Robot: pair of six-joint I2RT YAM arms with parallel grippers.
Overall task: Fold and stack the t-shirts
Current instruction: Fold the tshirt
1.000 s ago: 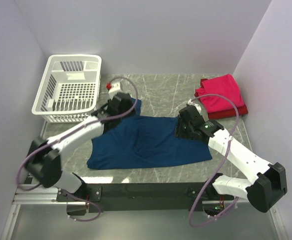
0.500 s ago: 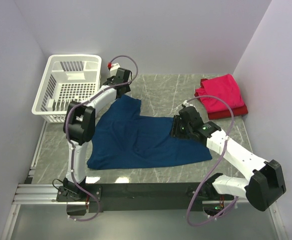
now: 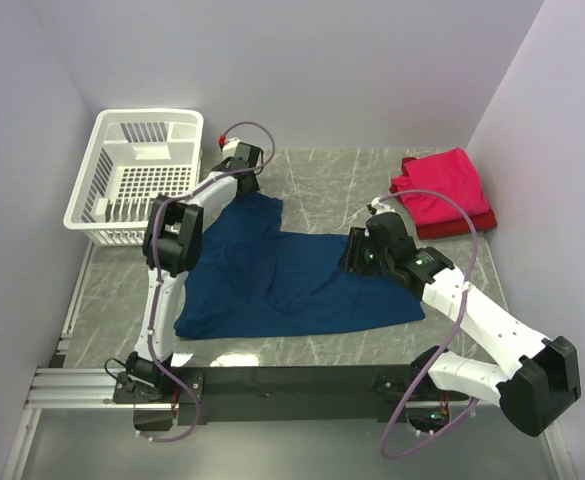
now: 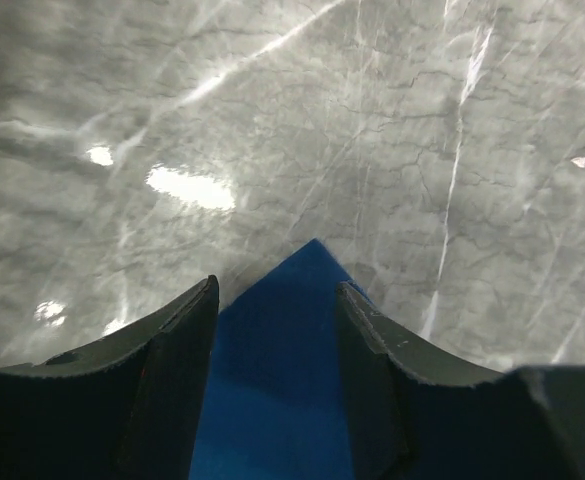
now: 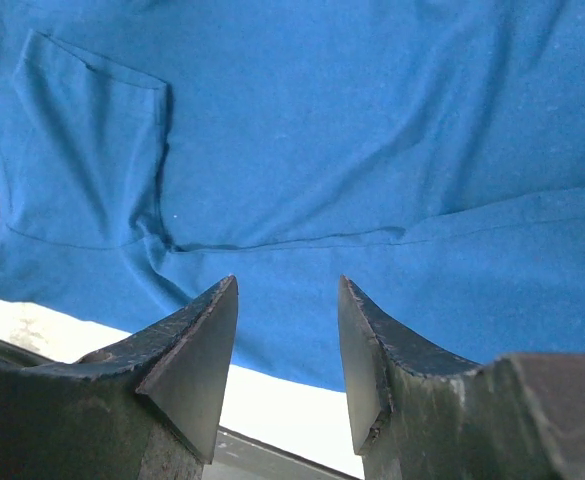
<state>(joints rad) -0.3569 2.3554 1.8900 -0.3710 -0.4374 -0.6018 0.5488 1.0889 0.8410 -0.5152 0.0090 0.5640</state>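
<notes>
Top cam: high behind the arm bases, looked down on the whole counter (image 3: 322, 170). Left wrist cam sat close over the blue shirt (image 4: 272, 380) corner, far left. Right wrist cam faced the near edge, close over same shirt.

Left arm (image 3: 172, 240) stretched far forward, right arm (image 3: 472, 305) angled inward, left fingers (image 4: 172, 380) and right fingers (image 5: 187, 370) apart

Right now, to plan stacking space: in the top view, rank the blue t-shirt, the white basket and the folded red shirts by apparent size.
Largest to smallest:
1. blue t-shirt, spread out
2. white basket
3. folded red shirts
</notes>
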